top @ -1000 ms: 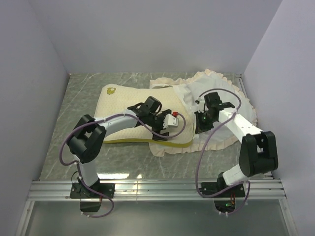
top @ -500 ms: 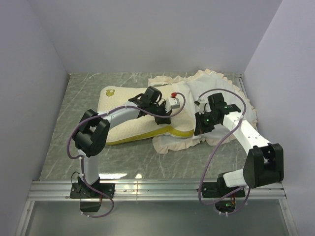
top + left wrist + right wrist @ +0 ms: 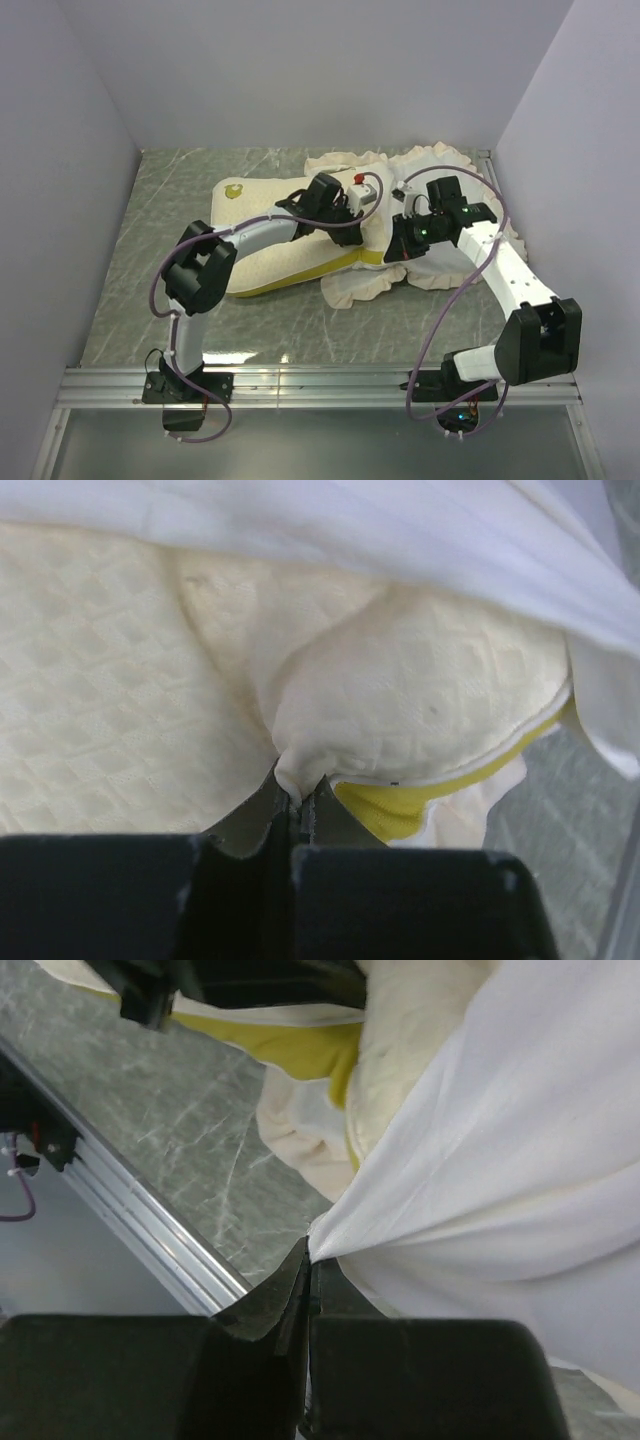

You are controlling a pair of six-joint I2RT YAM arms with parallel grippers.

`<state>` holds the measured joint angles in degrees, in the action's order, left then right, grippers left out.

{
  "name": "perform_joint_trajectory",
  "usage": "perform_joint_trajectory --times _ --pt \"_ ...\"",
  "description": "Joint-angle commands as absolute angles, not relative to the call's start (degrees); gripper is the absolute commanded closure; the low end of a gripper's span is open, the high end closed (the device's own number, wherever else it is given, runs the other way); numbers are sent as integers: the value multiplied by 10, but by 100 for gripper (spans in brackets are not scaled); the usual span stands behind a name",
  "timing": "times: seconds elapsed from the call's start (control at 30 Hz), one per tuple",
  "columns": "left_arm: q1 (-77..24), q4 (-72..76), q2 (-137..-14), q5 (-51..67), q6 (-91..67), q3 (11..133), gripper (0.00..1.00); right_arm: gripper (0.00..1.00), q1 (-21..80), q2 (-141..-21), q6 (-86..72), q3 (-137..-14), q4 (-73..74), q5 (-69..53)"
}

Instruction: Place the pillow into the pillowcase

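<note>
Both clamped: left claw (image 3: 297, 805) pinching pillow (image 3: 420, 700), right claw (image 3: 308, 1260) seemingly pinching pillowcase (image 3: 500, 1160).

A grey-green marbled table (image 3: 140, 250) carries two things: the cream-yellow pillow (image 3: 285, 265), lying near its middle, and the ruffled pillowcase (image 3: 440, 160), heaped just right of the pillow and draped over the pillow's right end. On the pillow's near side the table ends at an aluminium rail (image 3: 320, 375).

A marbled table (image 3: 150, 250) lies under the fingers (image 3: 245, 820). Pale walls (image 3: 300, 70) rise beyond them, a metal rail (image 3: 320, 385) behind.
</note>
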<state>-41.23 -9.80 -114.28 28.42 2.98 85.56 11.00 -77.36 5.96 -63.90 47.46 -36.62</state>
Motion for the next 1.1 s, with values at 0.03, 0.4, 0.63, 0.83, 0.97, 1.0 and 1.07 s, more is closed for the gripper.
perform_joint_trajectory --times 0.03,0.4,0.63,0.83,0.97,1.0,1.07 --pt "-410 -4 -1158 279 -97 885 100 100 129 -791 49 -648 503 -456" --pt "-400 84 -1157 352 -169 855 100 100 138 -832 23 -612 446 -380" --pt "-345 235 -1128 414 -316 785 100 100 124 -813 42 -599 467 -352" --pt "-331 247 -1095 440 -366 791 100 100 122 -814 40 -591 467 -333" --pt "-346 230 -1096 406 -364 804 100 100 123 -817 40 -620 482 -386" --pt "-353 232 -1100 398 -349 809 100 100 123 -817 42 -628 487 -407" --pt "-366 250 -1127 391 -359 807 100 100 126 -811 49 -650 506 -485"
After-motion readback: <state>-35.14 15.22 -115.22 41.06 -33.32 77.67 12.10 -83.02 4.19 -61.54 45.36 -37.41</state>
